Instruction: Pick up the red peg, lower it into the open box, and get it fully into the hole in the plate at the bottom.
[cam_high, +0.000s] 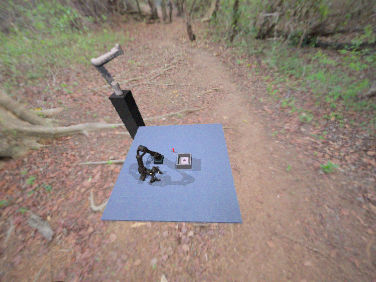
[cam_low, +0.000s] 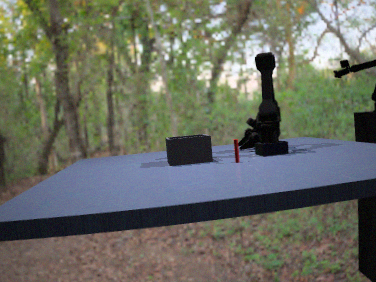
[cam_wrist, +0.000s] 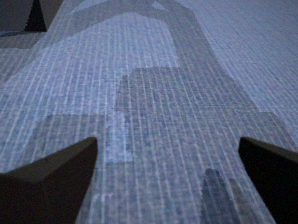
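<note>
Red upright peg (cam_high: 173, 150) (cam_low: 236, 151): standing on blue fabric-textured counter (cam_high: 180, 200) (cam_low: 150, 190) (cam_wrist: 165, 120), near dark open-topped square box (cam_high: 184, 167) (cam_low: 190, 150), outside.
Black claw (cam_high: 158, 176) (cam_wrist: 169, 144): spread wide, apart from peg.

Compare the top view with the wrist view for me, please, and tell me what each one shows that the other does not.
Only the top view shows the red peg, the pale plate inside the open box, and the whole arm.

Only the wrist view shows the gripper up close, its fingers wide apart with just tabletop between them.

Both show the blue tabletop and dark shadows on it.
</note>
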